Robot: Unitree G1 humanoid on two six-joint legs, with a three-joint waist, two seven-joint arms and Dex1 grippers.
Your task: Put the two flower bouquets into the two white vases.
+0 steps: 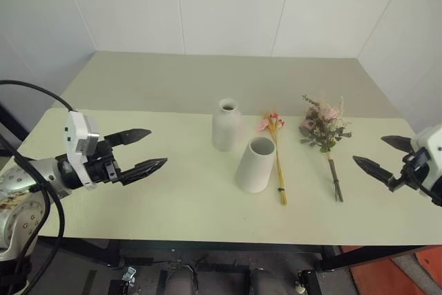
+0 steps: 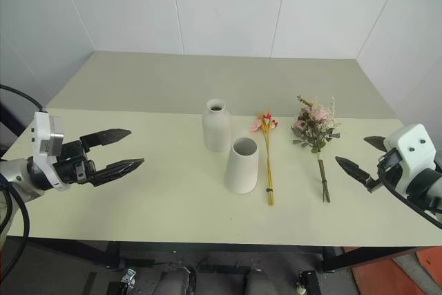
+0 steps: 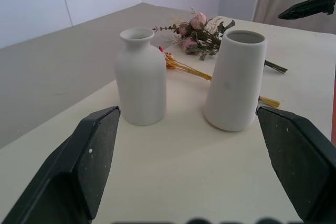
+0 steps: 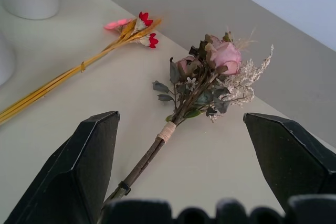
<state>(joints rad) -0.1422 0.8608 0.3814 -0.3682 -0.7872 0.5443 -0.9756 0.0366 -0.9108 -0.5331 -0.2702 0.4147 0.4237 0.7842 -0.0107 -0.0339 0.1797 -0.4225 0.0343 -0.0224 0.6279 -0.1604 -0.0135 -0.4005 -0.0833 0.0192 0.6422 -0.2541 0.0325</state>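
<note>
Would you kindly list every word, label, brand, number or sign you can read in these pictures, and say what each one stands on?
None: no readable text, label, brand, number or sign.
Bottle-shaped vase: plain white, unmarked.
Cone vase: plain white, unmarked.
Yellow-stalked bunch: no tag.
Bushy bunch: a plain binding on its stems, no writing.
Table and wall: bare of print.
Left end effector and right end effector: no lettering visible.

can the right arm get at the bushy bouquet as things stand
Probably yes: the right gripper, jaws open, faces the bushy bouquet, which lies flat on the table with nothing between them; the yellow-stalk bunch lies apart.
</note>
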